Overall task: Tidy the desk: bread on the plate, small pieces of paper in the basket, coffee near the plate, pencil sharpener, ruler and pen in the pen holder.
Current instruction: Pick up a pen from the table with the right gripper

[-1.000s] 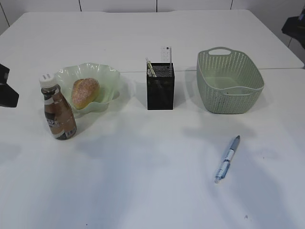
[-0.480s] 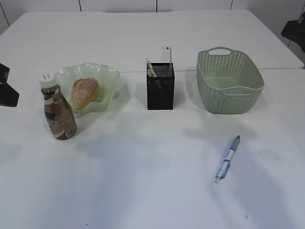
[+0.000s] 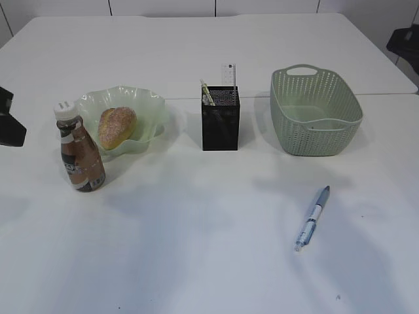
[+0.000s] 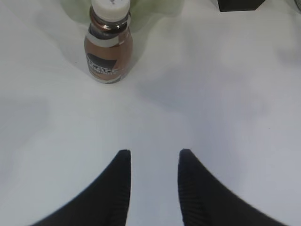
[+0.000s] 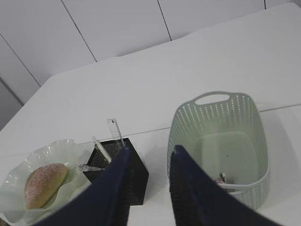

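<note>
White desk (image 3: 209,261) carries everything, a seam running across it toward the far edge. Toward the left edge sits the plate (image 3: 147,104), with the bread (image 3: 118,127) lying in it. The coffee (image 3: 80,149) stands upright just beside the plate's near left rim, cap on. At the middle of the desk, just on the near side of the seam, stands the pen holder (image 3: 220,124); the ruler (image 3: 228,74) pokes up out of its far side, and a slim light stick leans at its left corner. Toward the right edge, near the seam, sits the basket (image 3: 327,134), and the right wrist view shows a small scrap of paper (image 5: 220,178) on its floor. A blue pen (image 3: 312,218) lies flat on the bare desk toward the near right corner, well apart from the holder, its tip pointing away from the near edge.

The left gripper (image 4: 151,162) hangs over bare desk on the near side of the coffee, fingers parted a moderate way with nothing between them. The right gripper (image 5: 149,157) is raised above the desk, looking down on holder and basket, fingers likewise partly spread and empty.
</note>
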You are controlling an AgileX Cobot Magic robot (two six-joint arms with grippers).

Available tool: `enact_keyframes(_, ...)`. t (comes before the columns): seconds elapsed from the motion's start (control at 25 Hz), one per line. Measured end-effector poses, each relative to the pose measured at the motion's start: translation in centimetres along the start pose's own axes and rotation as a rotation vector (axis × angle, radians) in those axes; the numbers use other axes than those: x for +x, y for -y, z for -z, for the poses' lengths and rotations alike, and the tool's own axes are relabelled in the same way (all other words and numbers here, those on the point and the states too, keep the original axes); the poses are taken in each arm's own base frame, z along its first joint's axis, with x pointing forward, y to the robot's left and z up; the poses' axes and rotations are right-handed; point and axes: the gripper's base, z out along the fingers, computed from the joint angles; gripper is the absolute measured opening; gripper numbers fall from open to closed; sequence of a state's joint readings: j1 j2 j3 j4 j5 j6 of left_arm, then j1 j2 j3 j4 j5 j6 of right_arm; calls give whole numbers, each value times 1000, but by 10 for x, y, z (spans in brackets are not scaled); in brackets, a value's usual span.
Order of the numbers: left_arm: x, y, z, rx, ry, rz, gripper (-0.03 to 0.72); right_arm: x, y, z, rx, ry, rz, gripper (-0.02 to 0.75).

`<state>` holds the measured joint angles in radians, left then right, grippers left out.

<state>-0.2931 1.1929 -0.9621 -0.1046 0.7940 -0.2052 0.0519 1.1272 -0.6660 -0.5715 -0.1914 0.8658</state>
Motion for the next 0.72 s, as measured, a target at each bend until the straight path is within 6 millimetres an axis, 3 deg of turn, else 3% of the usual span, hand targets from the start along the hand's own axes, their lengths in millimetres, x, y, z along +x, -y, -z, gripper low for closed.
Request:
enact_keyframes(0.44, 0, 0, 0, 0, 0, 0, 239, 3, 6, 0, 53, -17, 213, 236)
enact_keyframes(0.72, 0, 0, 0, 0, 0, 0, 239, 6, 10, 1, 92, -50, 228, 235)
